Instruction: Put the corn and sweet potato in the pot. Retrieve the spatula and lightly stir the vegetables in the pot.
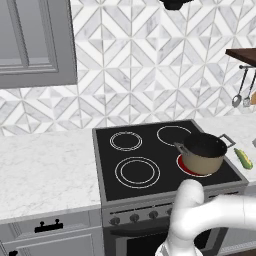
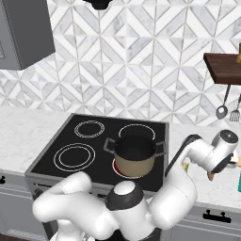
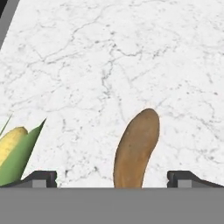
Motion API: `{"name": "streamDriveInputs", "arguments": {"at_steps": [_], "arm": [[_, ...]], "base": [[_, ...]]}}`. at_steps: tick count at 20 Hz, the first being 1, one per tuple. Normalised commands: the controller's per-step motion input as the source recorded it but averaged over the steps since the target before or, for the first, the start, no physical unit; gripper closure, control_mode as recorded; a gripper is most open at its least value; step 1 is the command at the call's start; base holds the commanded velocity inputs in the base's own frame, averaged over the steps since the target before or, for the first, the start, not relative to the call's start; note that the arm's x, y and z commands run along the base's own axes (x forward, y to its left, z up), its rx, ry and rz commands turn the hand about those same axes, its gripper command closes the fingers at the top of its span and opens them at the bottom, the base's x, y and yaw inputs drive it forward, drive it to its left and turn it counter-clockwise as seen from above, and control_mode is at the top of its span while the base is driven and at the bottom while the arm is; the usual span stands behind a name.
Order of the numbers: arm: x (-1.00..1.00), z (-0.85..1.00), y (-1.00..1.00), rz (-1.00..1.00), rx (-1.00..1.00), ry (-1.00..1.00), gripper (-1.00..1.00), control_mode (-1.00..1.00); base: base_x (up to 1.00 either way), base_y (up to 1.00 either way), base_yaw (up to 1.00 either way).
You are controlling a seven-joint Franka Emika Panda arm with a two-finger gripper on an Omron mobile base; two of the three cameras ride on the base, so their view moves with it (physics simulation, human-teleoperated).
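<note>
My gripper (image 3: 112, 177) is open, its fingertips (image 3: 42, 178) set wide on either side of the near end of the brown sweet potato (image 3: 136, 146), which lies on the white marble counter. The corn (image 3: 15, 151), yellow in a green husk, lies just left of the left fingertip; it also shows right of the stove (image 1: 243, 157). The tan pot (image 1: 204, 150) stands on the front right burner with a dark inside (image 2: 135, 147). From the right base side, the hand (image 2: 221, 150) reaches low over the counter right of the pot. The spatula hangs under the shelf at the right.
The burner under the pot glows red (image 1: 187, 167). A dark wooden shelf (image 2: 223, 66) hangs at the right with a grey ladle and spatula beneath it. White marble counter (image 1: 45, 170) runs left of the black cooktop (image 1: 135, 150).
</note>
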Motion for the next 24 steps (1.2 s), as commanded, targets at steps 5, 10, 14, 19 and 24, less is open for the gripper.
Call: {"name": "streamDriveInputs", "arguments": {"at_steps": [5,10,14,19,24], "arm": [[0.22,-0.32,-0.13,0.01,0.00,0.02,-1.00,-1.00],[0.15,-0.33,-0.24,0.00,0.00,0.00,-1.00,-1.00],[0.17,-0.34,-0.12,0.00,0.00,0.00,-1.00,-1.00],[0.04,-0.46,0.00,0.00,0.00,0.01,-1.00,-1.00],[-0.01,-0.40,0.02,0.00,0.00,0.00,1.00,-1.00]], "base": [[0.00,0.00,0.00],[0.00,0.00,0.00],[0.00,0.00,0.00],[0.00,0.00,0.00],[0.00,0.00,0.00]]}}
